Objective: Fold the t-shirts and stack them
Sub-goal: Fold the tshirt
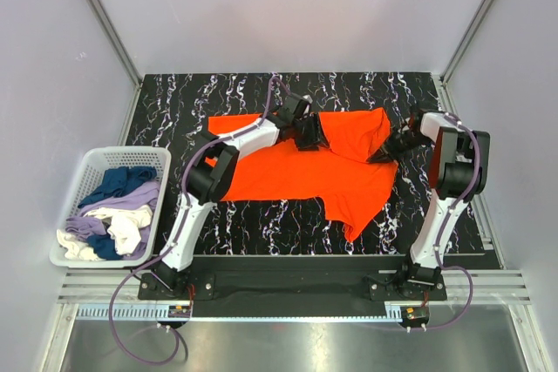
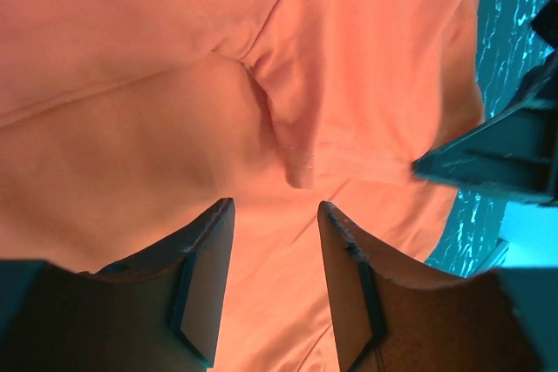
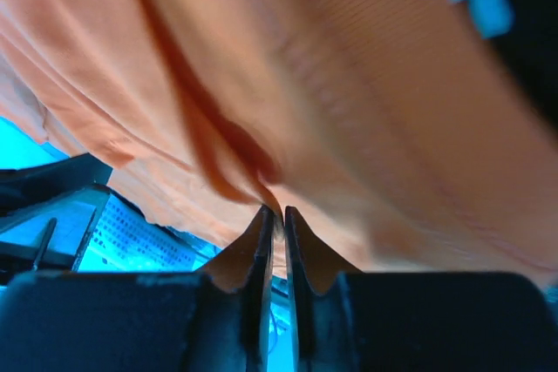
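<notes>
Well, at your far left only the top view shows a white slatted basket (image 1: pixel 122 152) heaped with crumpled navy, lavender and cream shirts (image 1: pixel 118 211). On the black marbled table (image 1: pixel 174 111) the orange shirt (image 1: pixel 288 176) lies spread, its right part folded over. Your left gripper (image 1: pixel 309 138) sits at its upper middle; the wrist view alone shows the fingers (image 2: pixel 205 285) apart over a soft pinched wrinkle. Your right gripper (image 1: pixel 380 156) meets the shirt's right edge; its wrist view shows the jaws clamped on a thin fold.
</notes>
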Robot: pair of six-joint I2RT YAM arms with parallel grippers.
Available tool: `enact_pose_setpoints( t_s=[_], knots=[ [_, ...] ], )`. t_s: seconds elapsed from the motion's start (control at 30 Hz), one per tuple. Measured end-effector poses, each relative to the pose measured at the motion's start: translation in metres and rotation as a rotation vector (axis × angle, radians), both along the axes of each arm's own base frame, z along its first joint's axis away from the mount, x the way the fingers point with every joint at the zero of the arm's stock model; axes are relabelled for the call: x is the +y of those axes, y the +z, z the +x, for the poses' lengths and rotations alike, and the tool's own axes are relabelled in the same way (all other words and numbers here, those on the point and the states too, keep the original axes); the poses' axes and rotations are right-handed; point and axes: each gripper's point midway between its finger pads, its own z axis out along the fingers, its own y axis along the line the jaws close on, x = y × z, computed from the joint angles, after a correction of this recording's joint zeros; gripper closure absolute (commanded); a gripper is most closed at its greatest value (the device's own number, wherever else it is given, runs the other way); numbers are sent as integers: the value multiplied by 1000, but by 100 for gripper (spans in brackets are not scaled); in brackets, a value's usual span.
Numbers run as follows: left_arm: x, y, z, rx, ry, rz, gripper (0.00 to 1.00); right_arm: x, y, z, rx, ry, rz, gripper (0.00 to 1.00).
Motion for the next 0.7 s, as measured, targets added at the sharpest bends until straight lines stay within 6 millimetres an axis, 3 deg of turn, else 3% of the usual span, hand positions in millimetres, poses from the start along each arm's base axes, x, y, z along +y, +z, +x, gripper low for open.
enact_pose_setpoints(
  t_s=[0.4,0.7],
  knots=[
    [19,10,-5,-28,-37,49,52,-24,12,17,-87,54,-113,75],
    [34,27,1,-52,-45,34,53,-5,43,45,-222,58,-20,75]
  ],
)
